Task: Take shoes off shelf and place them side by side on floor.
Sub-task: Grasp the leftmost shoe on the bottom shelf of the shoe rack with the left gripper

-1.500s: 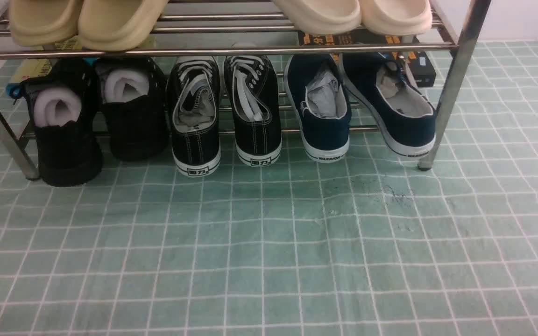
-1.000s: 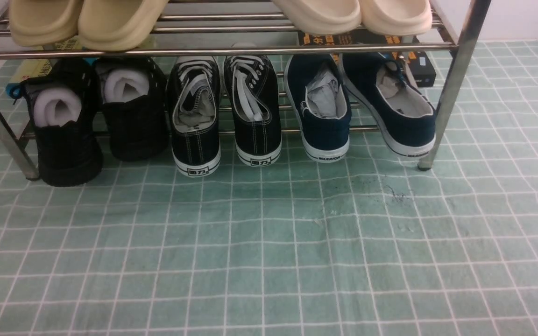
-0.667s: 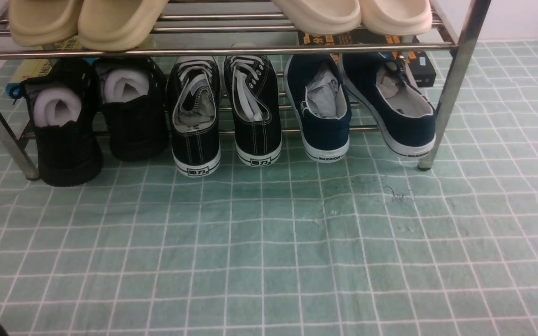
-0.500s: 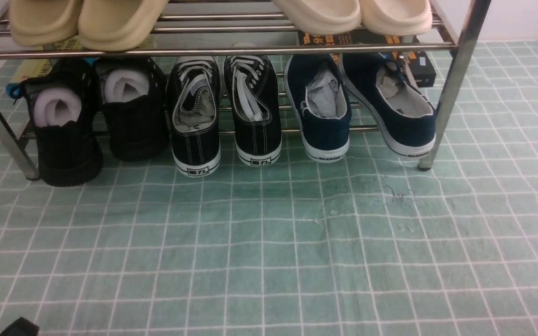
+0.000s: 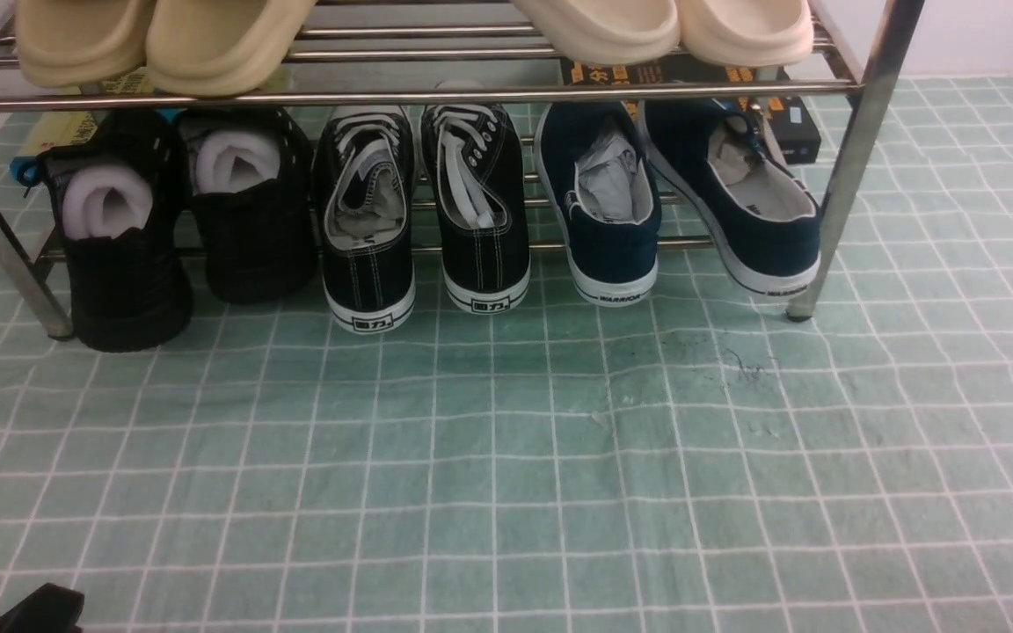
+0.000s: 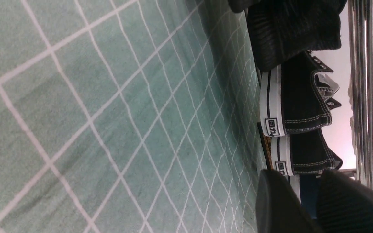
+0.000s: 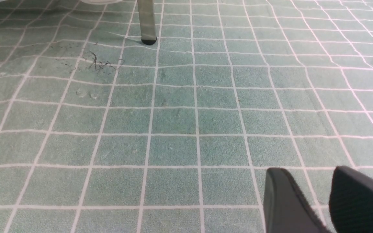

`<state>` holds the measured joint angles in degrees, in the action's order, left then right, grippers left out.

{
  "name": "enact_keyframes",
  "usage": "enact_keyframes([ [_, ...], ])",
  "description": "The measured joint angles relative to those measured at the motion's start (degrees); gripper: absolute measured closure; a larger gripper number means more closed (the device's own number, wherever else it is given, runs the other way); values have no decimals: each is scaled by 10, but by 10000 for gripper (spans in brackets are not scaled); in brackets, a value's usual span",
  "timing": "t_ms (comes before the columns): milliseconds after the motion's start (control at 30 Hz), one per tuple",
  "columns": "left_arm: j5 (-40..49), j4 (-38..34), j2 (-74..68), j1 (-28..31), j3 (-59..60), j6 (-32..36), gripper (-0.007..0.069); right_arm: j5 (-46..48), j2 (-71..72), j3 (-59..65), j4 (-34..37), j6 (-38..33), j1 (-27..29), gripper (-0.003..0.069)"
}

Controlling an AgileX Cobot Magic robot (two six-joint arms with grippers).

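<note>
The two all-black knit shoes stand on the lower tier of the chrome shelf (image 5: 401,94) at its left end. One shoe (image 5: 124,255) juts out toward me, the other shoe (image 5: 247,220) sits beside it, and both have pale foam inside. In the left wrist view my left gripper (image 6: 298,177) is open and empty, low over the floor (image 5: 506,457), well short of the nearer black shoe (image 6: 293,32). A dark part of that arm (image 5: 36,609) shows in the front view's bottom left corner. My right gripper (image 7: 306,173) is open over bare floor, holding nothing.
Black canvas sneakers with white soles (image 5: 423,211) and navy sneakers (image 5: 674,202) fill the rest of the lower tier. Beige slippers (image 5: 163,35) rest on the upper tier. The shelf's right leg (image 7: 146,22) stands ahead of the right gripper. Boxes (image 5: 792,123) lie behind the shelf.
A dark part of my left arm has risen further into the front view's bottom left corner. The shoes and shelf have not moved.
</note>
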<state>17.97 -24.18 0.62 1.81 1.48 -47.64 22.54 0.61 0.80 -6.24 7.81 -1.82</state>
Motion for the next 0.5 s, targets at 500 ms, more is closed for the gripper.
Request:
enact_keyframes([
  [500,219,154,-278,0,-319,62,624,0,0,0,0,0,0,421],
])
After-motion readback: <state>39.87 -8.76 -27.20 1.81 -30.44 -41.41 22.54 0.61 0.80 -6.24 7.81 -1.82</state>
